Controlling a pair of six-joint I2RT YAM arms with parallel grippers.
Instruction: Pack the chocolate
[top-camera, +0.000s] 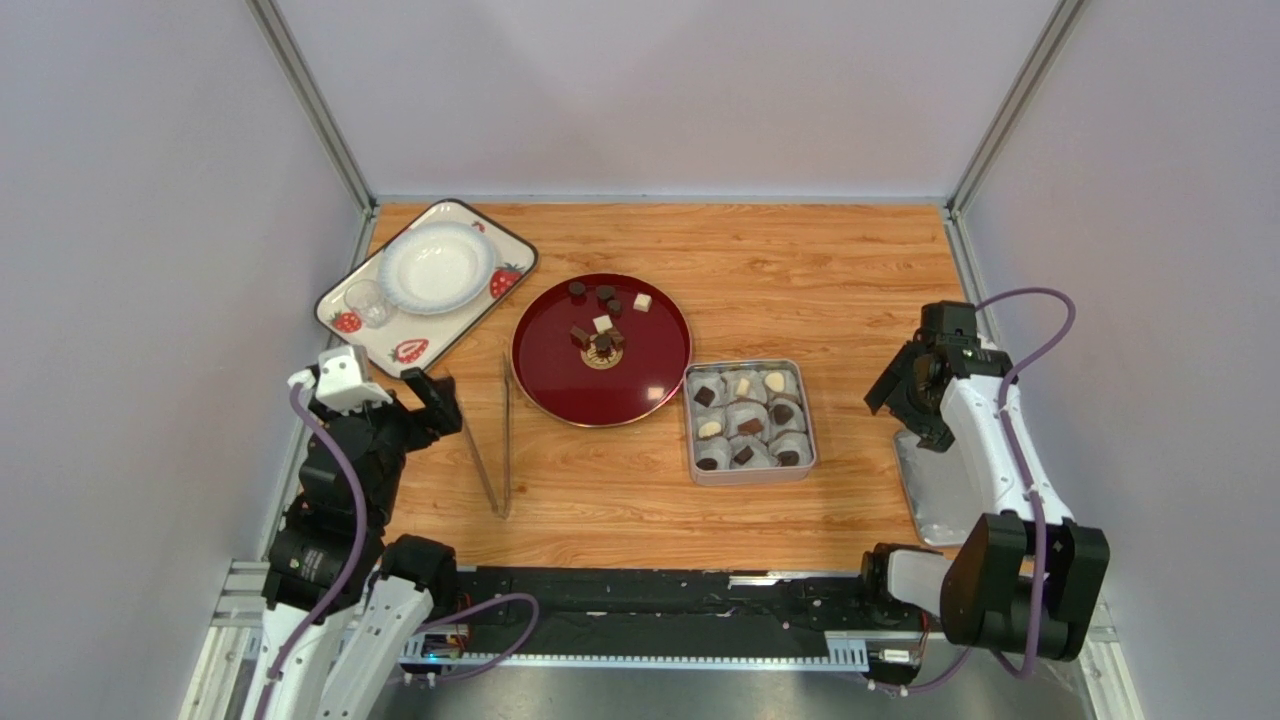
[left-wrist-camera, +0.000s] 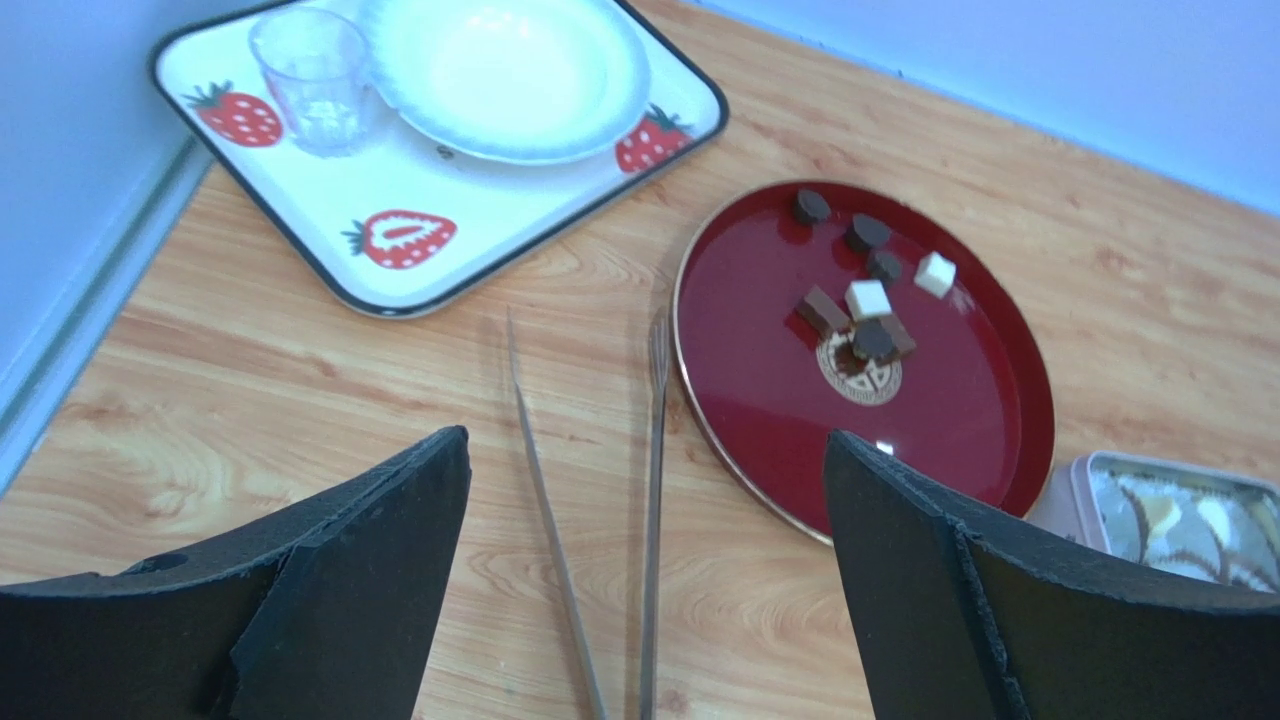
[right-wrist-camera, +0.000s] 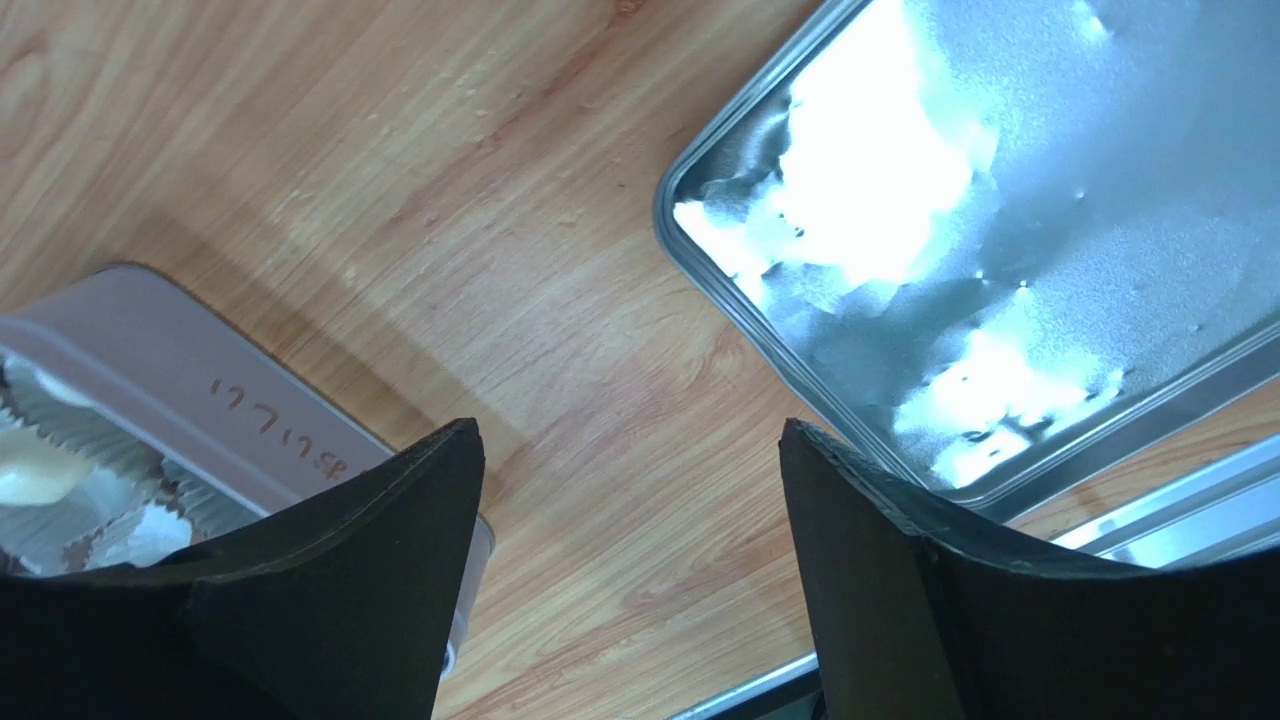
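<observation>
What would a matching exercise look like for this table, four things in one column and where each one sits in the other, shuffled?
1. tongs
2. glass
3. loose chocolate pieces
4. tin lid

A. on the red plate
B. on the strawberry tray
C. on the table, between tray and plate
D. right of the grey tin

Pairs: 1-C, 2-B, 3-A, 4-D.

Bright, even light, soft shadows on the bench (top-camera: 842, 300). White glare blows out the lid (right-wrist-camera: 1037, 285). All views sharp.
</observation>
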